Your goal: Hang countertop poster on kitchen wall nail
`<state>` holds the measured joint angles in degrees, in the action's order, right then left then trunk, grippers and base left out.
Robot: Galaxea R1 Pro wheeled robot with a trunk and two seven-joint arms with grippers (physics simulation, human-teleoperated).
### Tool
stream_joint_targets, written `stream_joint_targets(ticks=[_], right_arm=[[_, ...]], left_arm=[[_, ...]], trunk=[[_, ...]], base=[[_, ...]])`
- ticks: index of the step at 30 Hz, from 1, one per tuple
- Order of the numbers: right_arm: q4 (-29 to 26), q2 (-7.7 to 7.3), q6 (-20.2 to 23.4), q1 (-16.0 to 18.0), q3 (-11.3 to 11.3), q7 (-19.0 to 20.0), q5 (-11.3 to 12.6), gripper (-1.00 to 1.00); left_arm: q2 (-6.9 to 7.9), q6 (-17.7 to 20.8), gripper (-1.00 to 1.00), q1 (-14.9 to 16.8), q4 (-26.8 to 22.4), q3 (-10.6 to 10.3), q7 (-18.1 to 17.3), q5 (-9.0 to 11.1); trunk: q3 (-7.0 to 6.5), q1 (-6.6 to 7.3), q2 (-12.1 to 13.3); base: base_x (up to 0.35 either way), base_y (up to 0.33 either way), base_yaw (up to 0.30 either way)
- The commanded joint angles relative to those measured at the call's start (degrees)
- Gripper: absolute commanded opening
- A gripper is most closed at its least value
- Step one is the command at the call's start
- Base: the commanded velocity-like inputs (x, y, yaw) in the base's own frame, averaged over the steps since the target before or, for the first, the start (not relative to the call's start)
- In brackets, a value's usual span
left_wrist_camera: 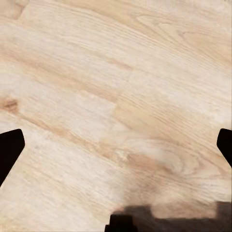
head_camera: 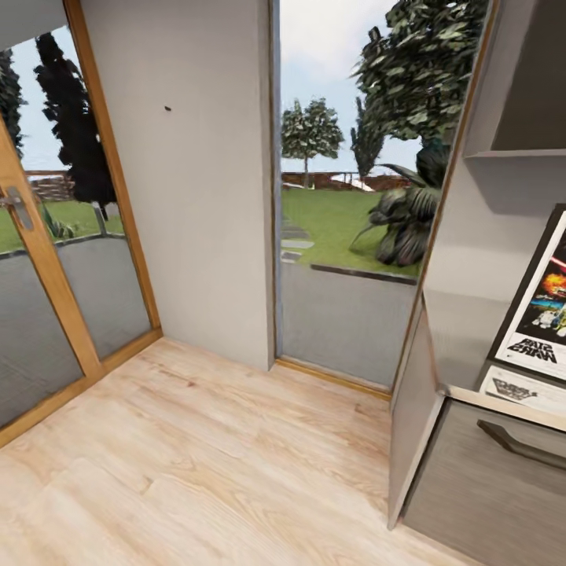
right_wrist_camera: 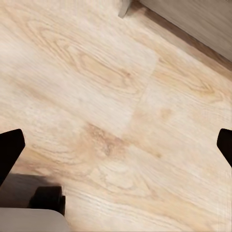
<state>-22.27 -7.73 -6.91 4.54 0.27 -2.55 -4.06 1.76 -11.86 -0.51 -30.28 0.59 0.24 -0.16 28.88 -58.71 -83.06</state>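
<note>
Head view takes in the rectangular Star Wars poster with its thin black frame and white border [head_camera: 538, 310] at the far right, standing on the glossy grey kitchen surface [head_camera: 456, 338] and leaning back against the wall — long axis running up, title strip at the bottom, face turned into the room. A tiny dark nail [head_camera: 167, 108] sticks out of the plain light-grey wall panel [head_camera: 196, 196] between the windows. I judge this the approach step: next the robot must close on the poster. Left pincer [left_wrist_camera: 116, 145] and right pincer [right_wrist_camera: 116, 145] hang fingers apart, empty, above the pale wood-plank floor [left_wrist_camera: 96, 72].
</note>
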Motion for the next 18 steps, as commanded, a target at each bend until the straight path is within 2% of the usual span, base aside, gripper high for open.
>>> stream_joint_targets(ticks=[1, 15, 18], right_arm=[[0.03, 0.0, -0.12, 0.03, 0.03, -0.26, -0.42, 1.0], [0.03, -0.05, -0.06, 0.04, 0.0, -0.26, -0.34, 1.0], [0.03, -0.03, -0.04, 0.05, -0.05, -0.26, -0.34, 1.0]], left_arm=[[0.0, -0.1, 1.0, -0.02, -0.06, 0.03, 0.02, -0.02], [0.0, -0.1, 1.0, -0.02, -0.05, 0.03, 0.02, -0.02], [0.02, -0.1, 1.0, -0.02, -0.05, 0.03, 0.02, -0.02]], trunk=[[0.04, -0.02, -0.02], [0.04, -0.02, -0.02], [0.04, -0.02, -0.02]], base=[[0.204, 0.305, -0.225], [0.204, 0.305, -0.284], [0.202, 0.305, -0.138]])
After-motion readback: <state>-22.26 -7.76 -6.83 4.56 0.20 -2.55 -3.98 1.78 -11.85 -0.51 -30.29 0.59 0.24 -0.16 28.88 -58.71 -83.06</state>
